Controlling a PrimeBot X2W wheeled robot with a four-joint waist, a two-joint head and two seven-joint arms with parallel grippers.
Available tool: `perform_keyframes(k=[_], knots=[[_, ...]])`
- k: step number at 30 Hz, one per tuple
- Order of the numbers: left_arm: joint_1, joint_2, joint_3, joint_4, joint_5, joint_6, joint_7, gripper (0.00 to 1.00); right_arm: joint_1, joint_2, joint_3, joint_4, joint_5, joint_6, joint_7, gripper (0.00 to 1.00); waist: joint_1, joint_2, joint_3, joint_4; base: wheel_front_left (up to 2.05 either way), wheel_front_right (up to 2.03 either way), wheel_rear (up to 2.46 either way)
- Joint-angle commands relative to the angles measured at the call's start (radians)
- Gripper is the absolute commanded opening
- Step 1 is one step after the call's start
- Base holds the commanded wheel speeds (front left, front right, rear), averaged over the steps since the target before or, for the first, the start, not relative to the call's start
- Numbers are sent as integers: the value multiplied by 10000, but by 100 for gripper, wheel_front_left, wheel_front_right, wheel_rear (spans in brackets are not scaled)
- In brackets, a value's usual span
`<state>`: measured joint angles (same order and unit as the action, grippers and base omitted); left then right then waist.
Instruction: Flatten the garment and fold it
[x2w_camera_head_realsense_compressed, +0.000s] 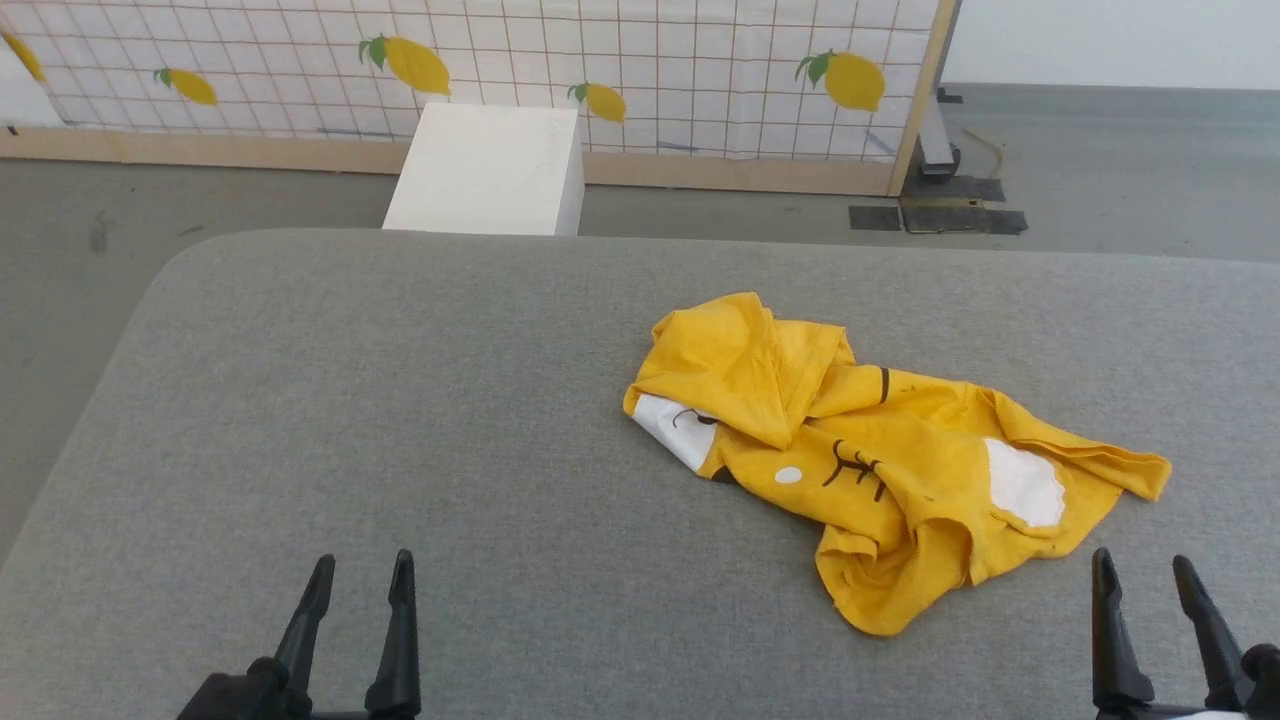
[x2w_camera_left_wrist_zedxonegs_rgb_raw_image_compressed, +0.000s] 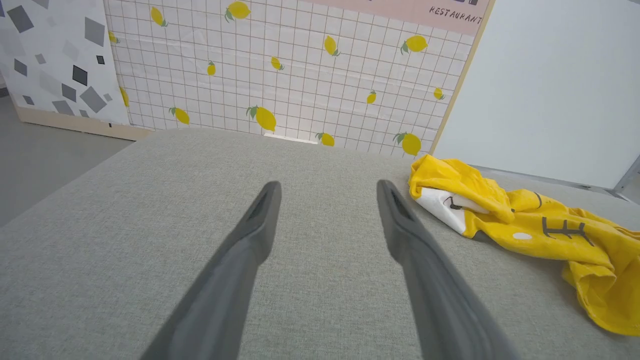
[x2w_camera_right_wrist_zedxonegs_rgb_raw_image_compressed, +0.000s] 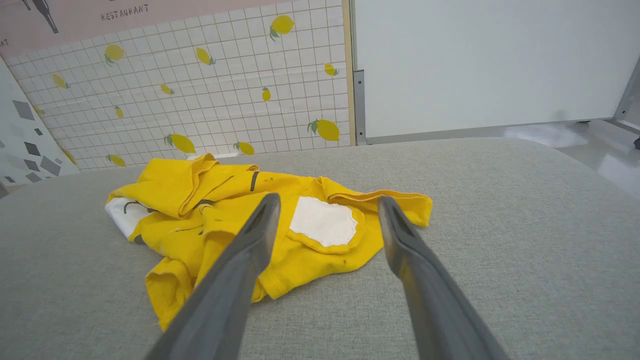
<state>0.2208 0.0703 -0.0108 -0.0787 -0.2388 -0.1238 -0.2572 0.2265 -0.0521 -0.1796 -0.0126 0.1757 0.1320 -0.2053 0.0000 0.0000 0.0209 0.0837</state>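
The garment is a bright yellow T-shirt with white patches and black lines, lying crumpled in a heap on the right half of the grey table. My left gripper is open at the lower left, well clear of the cloth, which lies to its right in the left wrist view as the garment. My right gripper is open at the lower right, just short of the heap's near edge. Along its fingers I look at the garment, with nothing between the fingertips.
A white box stands on the floor beyond the table's far edge. Behind it runs a tiled panel with lemon prints. The table's left half is bare grey fabric with a rounded far-left corner.
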Motion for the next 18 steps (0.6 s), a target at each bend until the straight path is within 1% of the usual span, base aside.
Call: perform_keyframes(k=[1,6,8,12,14,15,18], knots=[[178,-37,72,-38,19,-69,-46,100,95,16,60,53,130,-13,-161,100,0,0,-21,-98,0,0,0],[-127,-89,69,-208,-279,-69,-46,100,68,17,147,156,187,-13,-357,100,0,0,91,-225,0,0,0],[-507,62,-218,-154,-483,-69,92,100,-26,17,134,139,154,-13,-392,100,0,0,220,-279,0,0,0],[-1817,944,-1303,-168,-803,-69,1318,100,-207,17,79,167,95,-13,-437,100,0,0,545,-370,0,0,0],[-2580,1430,-1904,-63,-943,-69,2107,100,-273,17,60,205,102,-13,-454,100,0,0,726,-400,0,0,0],[-3002,1597,-2184,65,-1109,-69,2579,100,-306,17,48,229,105,-13,-463,100,0,0,840,-409,0,0,0],[-4034,1847,-2800,565,-1531,-69,3864,100,-421,17,77,287,150,-13,-486,100,0,0,1153,-444,0,0,0]])
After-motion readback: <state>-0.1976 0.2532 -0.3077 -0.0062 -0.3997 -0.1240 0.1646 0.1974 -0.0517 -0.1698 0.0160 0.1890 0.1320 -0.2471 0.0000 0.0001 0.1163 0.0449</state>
